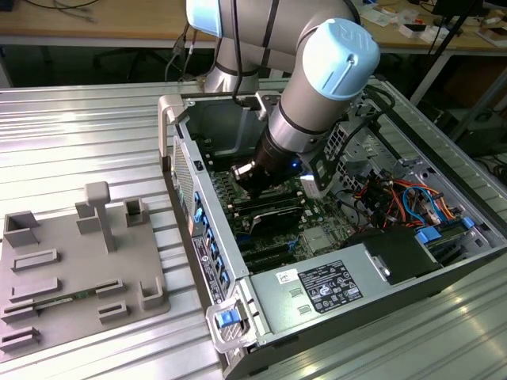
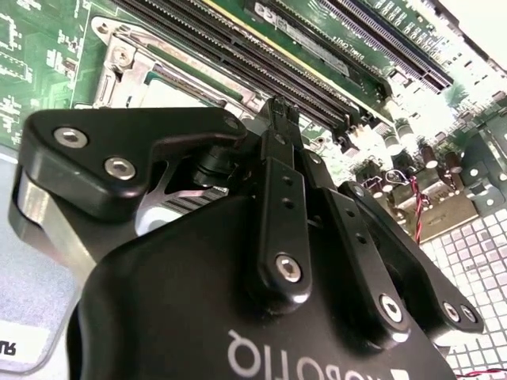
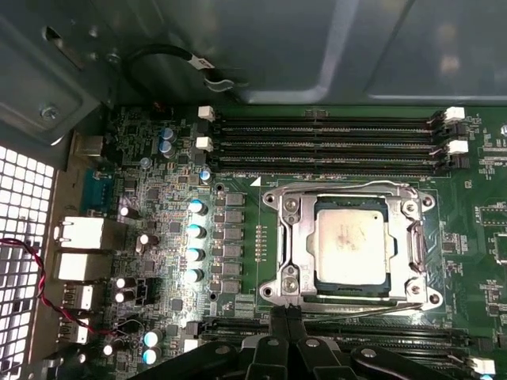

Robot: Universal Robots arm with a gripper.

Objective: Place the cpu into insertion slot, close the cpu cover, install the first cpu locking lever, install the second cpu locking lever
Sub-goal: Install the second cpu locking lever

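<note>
— So where does the cpu (image 3: 351,242) sit?

— Flat in the insertion slot (image 3: 295,207), its dull silver face framed by the cpu cover (image 3: 301,245), a stamped steel plate folded down to pin it.

— And the gripper (image 3: 287,315)?

— Black fingers pressed together, holding nothing, tips at the socket's edge by a thin wire lever (image 3: 376,310).
</note>
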